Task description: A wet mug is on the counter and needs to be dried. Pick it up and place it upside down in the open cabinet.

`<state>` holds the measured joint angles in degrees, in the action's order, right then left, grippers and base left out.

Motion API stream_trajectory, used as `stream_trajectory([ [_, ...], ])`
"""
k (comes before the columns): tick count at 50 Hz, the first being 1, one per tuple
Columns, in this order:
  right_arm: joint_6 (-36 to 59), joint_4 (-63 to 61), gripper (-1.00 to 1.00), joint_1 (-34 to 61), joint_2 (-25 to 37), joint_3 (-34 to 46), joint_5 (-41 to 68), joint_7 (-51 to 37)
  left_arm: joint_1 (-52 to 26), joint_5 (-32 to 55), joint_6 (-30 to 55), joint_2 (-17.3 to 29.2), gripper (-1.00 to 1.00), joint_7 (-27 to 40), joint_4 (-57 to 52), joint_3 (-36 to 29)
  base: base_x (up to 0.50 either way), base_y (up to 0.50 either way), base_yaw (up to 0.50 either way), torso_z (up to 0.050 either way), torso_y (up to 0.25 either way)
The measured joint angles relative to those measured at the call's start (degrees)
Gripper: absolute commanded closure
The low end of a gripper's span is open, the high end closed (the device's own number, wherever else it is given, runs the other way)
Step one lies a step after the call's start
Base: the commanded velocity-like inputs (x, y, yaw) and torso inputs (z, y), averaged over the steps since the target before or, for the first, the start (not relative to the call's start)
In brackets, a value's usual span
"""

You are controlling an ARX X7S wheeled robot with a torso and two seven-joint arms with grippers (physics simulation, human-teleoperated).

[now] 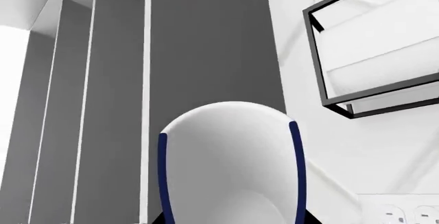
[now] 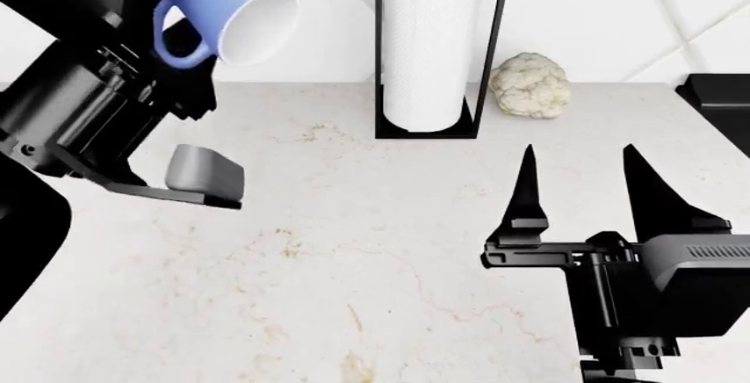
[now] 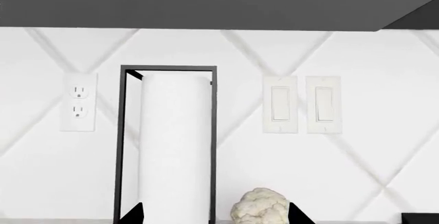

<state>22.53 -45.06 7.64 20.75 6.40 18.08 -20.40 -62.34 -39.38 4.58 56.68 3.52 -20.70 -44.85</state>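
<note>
Two arms show before us in the head view. Our left gripper [image 2: 193, 45] is raised above the broad white stone-look counter [image 2: 351, 251] with faint beige veins, and it is clenched on the small glossy periwinkle-blue cylindrical mug [image 2: 228, 10]. That mug is off the worktop, held aloft and tilted, its pale whitish open end facing the tall white paper-towel roll [image 2: 428, 40]. Its blue handle hangs on the underside, toward the counter. In our left wrist view the mug [image 1: 230, 167] fills the lower middle, pale inside with dark blue edges on both sides, and beyond it we see grey cabinet panels [image 1: 205, 44] with thin white lines between them.

Our right gripper [image 2: 580, 185] hovers low over the counter, its two black pointed jaws parted and gripping nothing, aimed toward the back wall. The paper-towel roll stands upright in a thin black frame [image 2: 501, 49] at the rear of the counter. Just beside that frame, on the side away from the mug, rests a lumpy cream-white cauliflower head [image 2: 530, 86]. On the white wall behind the roll we see, in the right wrist view, a white outlet plate [image 3: 77, 102] and two white light switches [image 3: 302, 105].
</note>
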Motion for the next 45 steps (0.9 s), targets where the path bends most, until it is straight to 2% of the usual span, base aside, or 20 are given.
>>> stream_trajectory([
  [22, 1.1, -1.0, -1.0, 0.2, 0.7, 0.0, 3.1, 0.7, -5.5, -12.2, -9.7, 1.3, 1.0, 1.5, 2.3, -3.8, 0.0, 0.0, 0.0, 0.0, 0.0],
  [45, 10.3, -5.4, -1.0, 3.7, 3.1, -4.5, 25.1, 0.4, -15.9, -26.7, -22.9, -0.5, 1.0, 12.8, 5.9, -6.5, 0.0, 0.0, 0.0, 0.0, 0.0],
])
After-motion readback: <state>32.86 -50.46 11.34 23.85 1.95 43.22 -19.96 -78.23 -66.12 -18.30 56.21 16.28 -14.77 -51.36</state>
